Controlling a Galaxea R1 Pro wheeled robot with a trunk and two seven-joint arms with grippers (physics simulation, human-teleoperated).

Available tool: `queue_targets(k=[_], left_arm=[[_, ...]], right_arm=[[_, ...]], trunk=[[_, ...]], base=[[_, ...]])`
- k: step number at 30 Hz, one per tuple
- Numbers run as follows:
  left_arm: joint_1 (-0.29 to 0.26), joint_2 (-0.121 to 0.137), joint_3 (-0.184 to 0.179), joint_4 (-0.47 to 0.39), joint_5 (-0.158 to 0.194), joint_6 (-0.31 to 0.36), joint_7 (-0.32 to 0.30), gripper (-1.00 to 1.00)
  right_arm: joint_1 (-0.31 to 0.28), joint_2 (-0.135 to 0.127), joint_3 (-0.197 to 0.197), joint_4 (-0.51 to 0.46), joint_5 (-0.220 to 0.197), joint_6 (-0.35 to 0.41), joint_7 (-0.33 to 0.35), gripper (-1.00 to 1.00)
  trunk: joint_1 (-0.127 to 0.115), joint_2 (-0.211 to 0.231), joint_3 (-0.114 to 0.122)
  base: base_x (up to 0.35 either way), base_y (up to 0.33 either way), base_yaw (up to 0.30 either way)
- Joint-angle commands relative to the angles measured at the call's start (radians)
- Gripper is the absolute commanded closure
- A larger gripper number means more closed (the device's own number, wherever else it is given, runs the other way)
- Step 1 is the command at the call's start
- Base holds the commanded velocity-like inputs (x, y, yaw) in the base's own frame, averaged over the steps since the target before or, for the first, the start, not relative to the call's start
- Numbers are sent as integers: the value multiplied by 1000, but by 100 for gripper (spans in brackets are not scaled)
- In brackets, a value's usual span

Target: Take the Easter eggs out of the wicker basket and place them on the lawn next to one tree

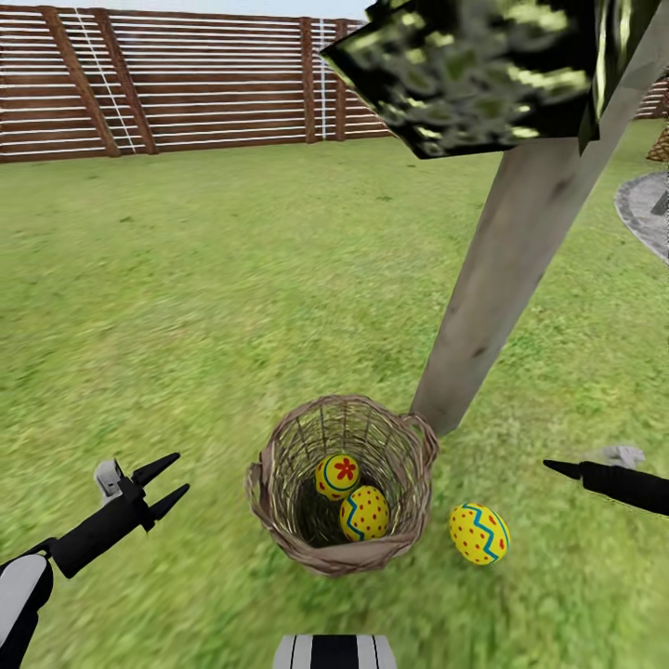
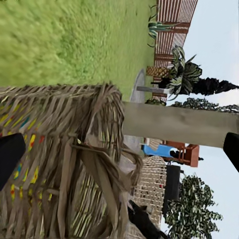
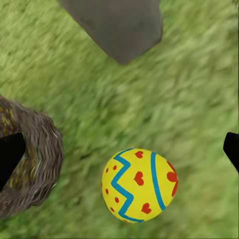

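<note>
1. The wicker basket stands on the lawn with its rim touching, or all but touching, the foot of the tree, so anything set down beside it already lies next to that trunk
2. Two eggs sit inside the basket: the flower egg behind, the dotted egg in front and touching it
3. The zigzag egg lies on the grass just beside the basket on the robot's right, near the trunk; judged from this, one of three placements is done and two remain
4. The left gripper hangs over the grass to the left of the basket, fingers parted and holding nothing, seemingly waiting its turn
5. The right gripper shows as one dark finger pointing toward the zigzag egg; the head view does not show how its fingers stand
6. In the right wrist view the fingertips sit at opposite edges, so the fingers are wide apart and empty, with the zigzag egg free on the grass between them, the basket wall at one side and the trunk base beyond
7. The left wrist view looks at the basket's weave from the side, egg colours glinting through it, with the trunk behind, and adds distant garden shrubs and a fence that the right wrist view lacks
</note>
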Motion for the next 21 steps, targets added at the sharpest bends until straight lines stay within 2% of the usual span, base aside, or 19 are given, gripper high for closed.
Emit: queue_targets(k=[1, 3, 4, 11, 16, 17, 19, 21], left_arm=[[-1, 0, 1, 1, -3, 5, -4, -100], [-1, 0, 1, 1, -2, 4, -4, -100], [-1, 0, 1, 1, -2, 4, -4, -100], [-1, -1, 1, 1, -2, 2, -4, -100], [-1, -2, 1, 2, -2, 2, -4, -100], [-1, -3, 1, 2, -2, 2, -4, -100], [-1, -3, 1, 2, -2, 2, -4, -100], [-1, -3, 1, 1, -2, 2, -4, -100]], right_arm=[[0, -3, -29, -1, 7, 8, 50, -100], [4, -5, -55, -1, 8, 8, 142, -100], [6, -6, -60, -1, 9, 8, 166, -100], [10, -13, -66, -3, 8, 8, 194, -100], [10, -21, -68, -3, 7, 9, 263, -100], [10, -20, -67, -3, 7, 11, 302, -100], [10, -18, -66, -2, 17, 71, 376, -100], [10, -13, -60, -30, 30, 121, 401, -100]], trunk=[[-1, 0, 3], [-1, 0, 11], [-2, 1, 15], [-5, 2, 42], [-6, 3, 54], [-6, 3, 54], [-6, 3, 54], [-6, 3, 54]], base=[[0, 0, 0], [0, 0, 0], [0, 0, 0], [0, 0, 0], [0, 0, 0], [0, 0, 0], [0, 0, 0], [0, 0, 0]])
